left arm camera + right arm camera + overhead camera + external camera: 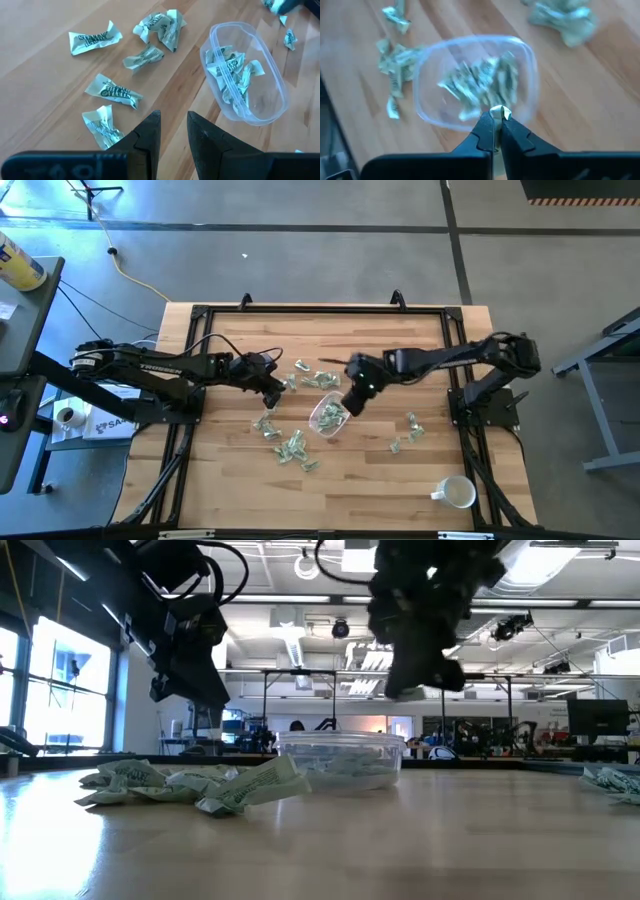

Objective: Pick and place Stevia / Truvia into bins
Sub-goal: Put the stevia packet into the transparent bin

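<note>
Right gripper (494, 131) pinching a packet (499, 113) above the clear container (427, 67); left gripper (172, 129) nearby, fingers narrowly apart, holding nothing

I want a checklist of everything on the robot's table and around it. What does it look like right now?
Surface: wooden table, black frame.
Job's things: clear container mid-table with some packets inside; more Stevia packets loose around it, another small group on the right.
Clutter: white mug near the front right corner.
Grippers: left gripper slightly open, empty, over loose packets; right gripper above the container, pinching a packet.
Cables: yellow cable on the floor.
Surroundings: grey floor, side desk at left.
</note>
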Robot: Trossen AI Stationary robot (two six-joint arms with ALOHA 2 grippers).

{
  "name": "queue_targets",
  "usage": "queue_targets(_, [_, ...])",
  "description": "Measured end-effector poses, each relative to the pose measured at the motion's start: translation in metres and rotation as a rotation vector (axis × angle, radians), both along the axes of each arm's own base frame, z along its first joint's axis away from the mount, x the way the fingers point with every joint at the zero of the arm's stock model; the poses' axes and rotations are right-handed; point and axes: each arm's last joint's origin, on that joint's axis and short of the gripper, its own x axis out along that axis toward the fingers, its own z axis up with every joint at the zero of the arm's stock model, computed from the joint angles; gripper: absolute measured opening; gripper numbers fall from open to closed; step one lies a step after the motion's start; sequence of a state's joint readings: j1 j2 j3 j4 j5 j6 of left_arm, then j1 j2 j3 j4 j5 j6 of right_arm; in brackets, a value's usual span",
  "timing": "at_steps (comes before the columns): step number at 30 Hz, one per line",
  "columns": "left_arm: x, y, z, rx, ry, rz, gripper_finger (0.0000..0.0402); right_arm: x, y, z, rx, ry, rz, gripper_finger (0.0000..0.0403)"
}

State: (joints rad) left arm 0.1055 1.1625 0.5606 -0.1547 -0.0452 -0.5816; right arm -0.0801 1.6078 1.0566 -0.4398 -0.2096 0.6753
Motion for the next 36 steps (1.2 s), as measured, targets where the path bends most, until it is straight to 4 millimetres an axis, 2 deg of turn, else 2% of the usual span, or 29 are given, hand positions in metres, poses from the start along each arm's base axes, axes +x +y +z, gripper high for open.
queue_targets(3, [0.000, 0.000, 0.000, -0.003, 0.000, 0.005, 0.0129, 0.017, -0.007, -0.011, 0.051, -0.015, 0.056, 0.0011])
queue_targets(5, [0.000, 0.001, 0.000, -0.021, -0.004, 0.060, 0.0129, 0.028, -0.008, -0.013, 0.045, -0.028, 0.089, 0.0033])
queue_targets(9, [-0.001, 0.003, 0.000, -0.079, -0.016, 0.138, 0.0129, 0.041, -0.010, -0.007, -0.008, -0.013, 0.099, 0.0109])
queue_targets(13, [-0.001, 0.008, 0.000, -0.134, -0.018, 0.122, 0.0129, 0.039, -0.012, 0.006, -0.134, 0.037, 0.118, 0.0190])
queue_targets(17, [-0.003, 0.014, -0.001, -0.139, -0.015, 0.138, 0.0129, 0.017, -0.003, 0.025, -0.285, 0.136, 0.152, 0.0243])
queue_targets(21, [0.001, 0.016, 0.004, -0.103, -0.057, 0.021, 0.0129, -0.015, 0.016, 0.032, -0.320, 0.205, 0.216, 0.0258])
queue_targets(25, [0.009, 0.017, 0.013, -0.047, -0.060, -0.045, 0.0129, -0.053, 0.036, 0.025, -0.265, 0.270, 0.172, 0.0259])
queue_targets(29, [0.022, 0.020, 0.018, 0.012, -0.029, -0.091, 0.0129, -0.089, 0.049, 0.011, -0.207, 0.311, 0.024, 0.0259])
queue_targets(32, [0.030, 0.025, 0.011, 0.029, 0.089, -0.115, 0.0129, -0.104, 0.055, 0.006, -0.184, 0.284, -0.085, 0.0259])
queue_targets(36, [0.038, 0.042, -0.008, 0.002, 0.250, -0.086, 0.0129, -0.110, 0.059, 0.008, -0.197, 0.219, -0.162, 0.0259])
